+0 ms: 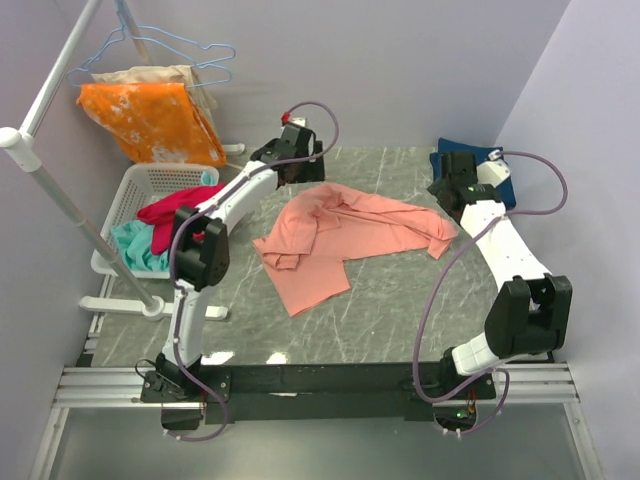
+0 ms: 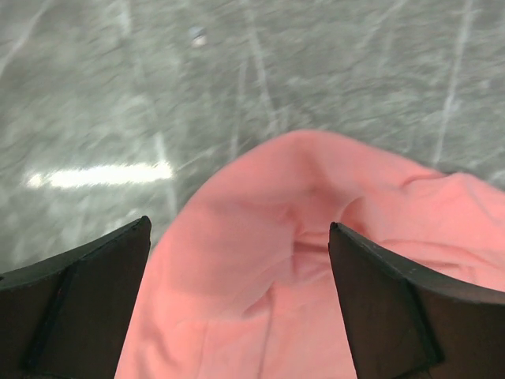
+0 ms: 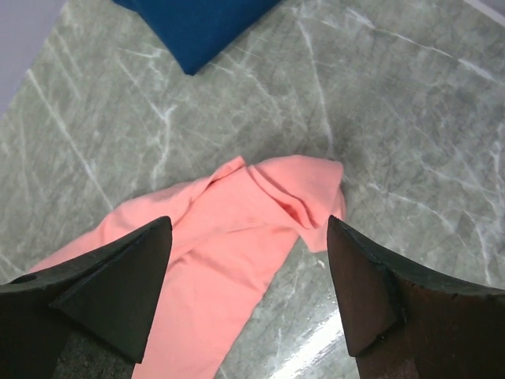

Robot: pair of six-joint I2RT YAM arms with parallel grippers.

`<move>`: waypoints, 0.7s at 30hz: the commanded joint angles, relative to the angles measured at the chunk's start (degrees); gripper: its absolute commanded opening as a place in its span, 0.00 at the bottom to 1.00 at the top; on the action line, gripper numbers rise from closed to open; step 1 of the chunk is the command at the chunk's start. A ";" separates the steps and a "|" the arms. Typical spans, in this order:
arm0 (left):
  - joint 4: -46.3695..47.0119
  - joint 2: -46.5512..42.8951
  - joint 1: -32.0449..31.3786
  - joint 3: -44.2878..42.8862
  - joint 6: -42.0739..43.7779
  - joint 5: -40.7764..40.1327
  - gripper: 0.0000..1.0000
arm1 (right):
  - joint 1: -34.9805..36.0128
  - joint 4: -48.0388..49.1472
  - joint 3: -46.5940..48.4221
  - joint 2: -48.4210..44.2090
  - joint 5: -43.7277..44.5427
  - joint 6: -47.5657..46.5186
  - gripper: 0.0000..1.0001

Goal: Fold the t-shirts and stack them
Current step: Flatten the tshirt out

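Arms (image 1: 225, 205) outstretched, left tool (image 2: 239, 225), right tool (image 3: 248, 223) agape, apparently over t-shirt (image 1: 340, 225)

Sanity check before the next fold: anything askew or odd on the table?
The salmon-pink t-shirt lies rumpled mid-table, folded lopsidedly with a flap jutting toward the near edge. The left gripper and right gripper hang open over it, holding nothing. The navy t-shirt looks tidy, far right.

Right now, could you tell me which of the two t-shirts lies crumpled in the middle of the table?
The salmon-pink t-shirt; the navy t-shirt sits compact at the far right corner.
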State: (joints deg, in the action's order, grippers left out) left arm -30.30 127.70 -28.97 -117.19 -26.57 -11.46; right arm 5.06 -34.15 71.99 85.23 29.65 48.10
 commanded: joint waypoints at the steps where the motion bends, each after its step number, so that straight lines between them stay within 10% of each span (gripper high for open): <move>1: -7.04 -8.60 1.37 5.38 -3.66 -5.24 0.99 | 1.70 1.28 2.55 0.20 -0.82 -2.39 0.86; 21: -7.40 -16.61 11.21 30.61 -12.36 -1.19 0.82 | 2.41 2.16 4.30 4.15 -5.65 -5.91 0.84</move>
State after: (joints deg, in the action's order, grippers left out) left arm -37.39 112.97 -18.59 -88.36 -36.56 -13.06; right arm 7.27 -33.28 72.66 88.84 23.83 43.24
